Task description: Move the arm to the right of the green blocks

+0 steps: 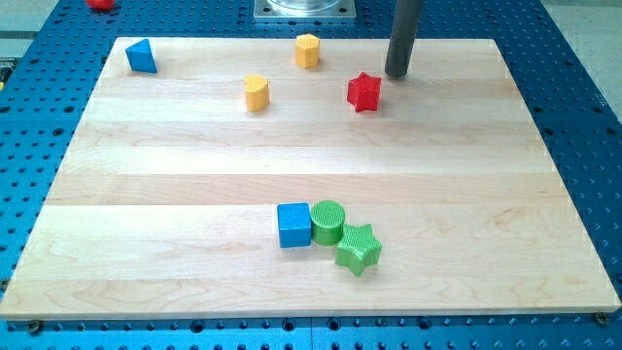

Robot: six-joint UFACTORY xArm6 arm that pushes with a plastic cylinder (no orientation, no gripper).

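Observation:
A green cylinder point(328, 222) and a green star point(358, 249) sit touching each other low in the middle of the wooden board point(175, 165). A blue cube point(293, 225) touches the cylinder's left side. My tip point(396, 74) stands near the view's top, right of centre, far above the green blocks and slightly to their right. It is just up and right of a red star point(364, 92), apart from it.
A yellow block point(307, 50) and another yellow block point(256, 92) lie near the view's top centre. A blue triangle point(142, 56) is at the top left corner. A red object point(99, 4) lies off the board at top left. Blue perforated table surrounds the board.

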